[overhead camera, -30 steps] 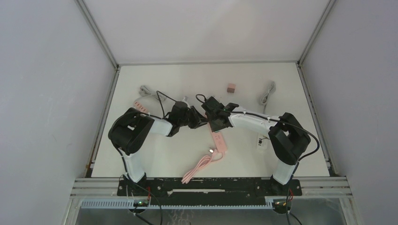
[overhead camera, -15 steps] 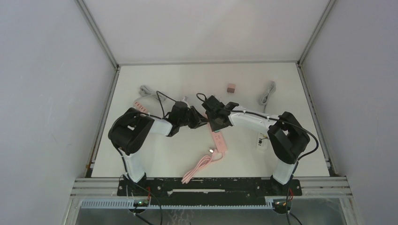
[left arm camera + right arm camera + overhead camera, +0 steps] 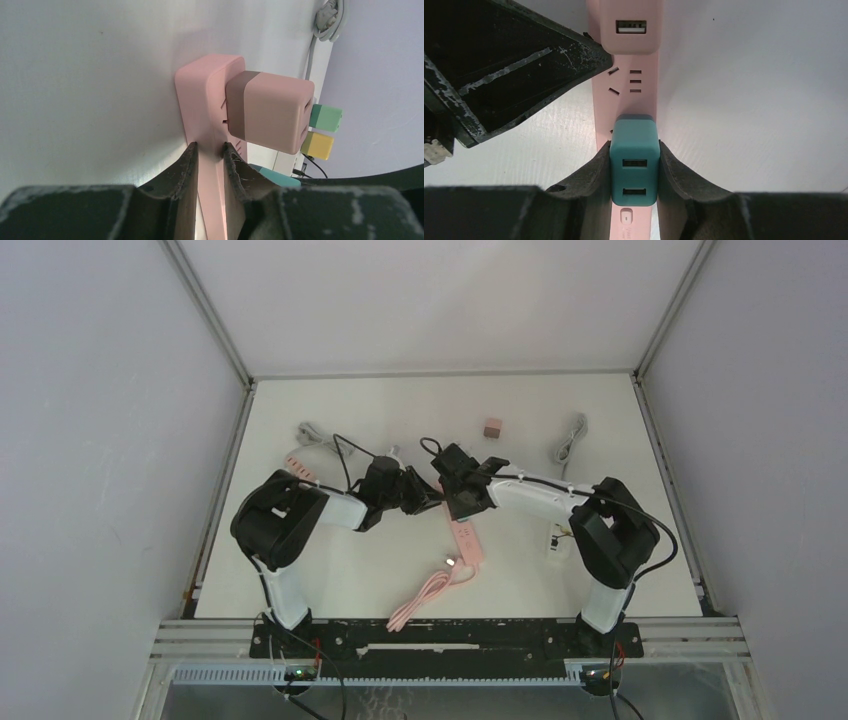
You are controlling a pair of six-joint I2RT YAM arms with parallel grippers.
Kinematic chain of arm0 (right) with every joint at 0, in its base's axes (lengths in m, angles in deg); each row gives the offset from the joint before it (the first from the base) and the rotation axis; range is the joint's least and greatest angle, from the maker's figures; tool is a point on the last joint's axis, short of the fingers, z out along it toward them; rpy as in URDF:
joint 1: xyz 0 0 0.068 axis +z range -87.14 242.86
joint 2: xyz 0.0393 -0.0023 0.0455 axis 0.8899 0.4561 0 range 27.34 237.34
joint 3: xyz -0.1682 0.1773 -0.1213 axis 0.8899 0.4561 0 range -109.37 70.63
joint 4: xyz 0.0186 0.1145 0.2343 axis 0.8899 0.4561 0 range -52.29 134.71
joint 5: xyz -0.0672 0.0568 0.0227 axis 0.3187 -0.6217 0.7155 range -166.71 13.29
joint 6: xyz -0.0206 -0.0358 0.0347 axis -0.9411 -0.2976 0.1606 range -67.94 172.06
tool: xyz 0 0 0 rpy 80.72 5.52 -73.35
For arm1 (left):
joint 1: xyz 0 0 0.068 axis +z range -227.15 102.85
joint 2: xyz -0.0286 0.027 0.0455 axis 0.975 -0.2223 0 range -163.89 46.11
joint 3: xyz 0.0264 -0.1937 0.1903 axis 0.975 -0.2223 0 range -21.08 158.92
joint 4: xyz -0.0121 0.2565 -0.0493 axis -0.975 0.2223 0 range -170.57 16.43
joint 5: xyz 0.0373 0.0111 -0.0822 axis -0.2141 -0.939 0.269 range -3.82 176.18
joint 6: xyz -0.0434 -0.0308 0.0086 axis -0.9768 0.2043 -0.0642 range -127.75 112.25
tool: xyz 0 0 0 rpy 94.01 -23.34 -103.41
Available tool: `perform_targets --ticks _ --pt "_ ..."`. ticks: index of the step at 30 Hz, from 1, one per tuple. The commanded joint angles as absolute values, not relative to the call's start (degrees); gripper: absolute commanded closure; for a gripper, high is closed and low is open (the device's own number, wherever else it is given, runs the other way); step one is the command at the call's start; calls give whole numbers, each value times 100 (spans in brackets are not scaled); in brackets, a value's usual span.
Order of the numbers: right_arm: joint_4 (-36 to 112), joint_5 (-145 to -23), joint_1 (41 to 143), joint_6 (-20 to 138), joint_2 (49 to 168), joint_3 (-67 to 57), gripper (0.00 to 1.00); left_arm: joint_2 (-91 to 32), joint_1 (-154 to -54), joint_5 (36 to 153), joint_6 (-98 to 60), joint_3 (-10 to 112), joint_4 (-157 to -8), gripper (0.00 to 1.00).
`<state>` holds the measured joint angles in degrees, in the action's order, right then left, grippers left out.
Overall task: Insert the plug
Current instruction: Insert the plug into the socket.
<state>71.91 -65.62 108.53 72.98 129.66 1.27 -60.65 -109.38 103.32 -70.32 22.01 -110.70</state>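
Right gripper (image 3: 634,149) clamps the teal plug (image 3: 634,175) against the pink power strip (image 3: 649,100) — left gripper (image 3: 210,148) pinches that strip narrowly.

The left arm (image 3: 285,525) and the right arm (image 3: 610,535) rise from their bases at the near edge of the table (image 3: 360,575) and fold inward, elbows out, so the wrists meet near the middle. The left gripper (image 3: 428,502) lies low, its black fingers (image 3: 189,165) set narrowly apart and pinching the long pink power strip (image 3: 207,95). The right gripper (image 3: 462,508) has its fingers (image 3: 596,172) pressed against both sides of the teal plug block (image 3: 634,145).
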Motion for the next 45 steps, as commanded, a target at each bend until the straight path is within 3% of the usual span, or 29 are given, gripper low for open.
perform_targets --ticks 1,9,19,27,30,34,40,45 --pt "7434 -7205 10755 7602 13583 590 100 -6290 -11068 10072 -6918 2030 -10571 74" --pt "7531 -6813 11284 7399 13761 286 100 -6279 -11064 10051 -6936 2015 -10571 74" --pt "7523 -7232 10773 7580 13870 462 100 -6252 -11068 10033 -6927 2005 -10571 75" --pt "7438 -7053 10978 7515 13657 253 99 -6171 -11075 9981 -6884 1988 -10566 73" --pt "7441 -7011 11014 7504 13547 99 91 -6151 -11088 9967 -6868 1988 -10555 72" --pt "7484 -6873 11014 7495 13379 32 66 -6127 -11094 9943 -6866 1979 -10545 71" --pt "7437 -6612 11010 7523 12764 -109 36 -6085 -11092 9843 -6825 1961 -10509 69" --pt "7398 -6455 11100 7584 12324 -26 18 -6065 -11092 9807 -6811 1954 -10511 67"
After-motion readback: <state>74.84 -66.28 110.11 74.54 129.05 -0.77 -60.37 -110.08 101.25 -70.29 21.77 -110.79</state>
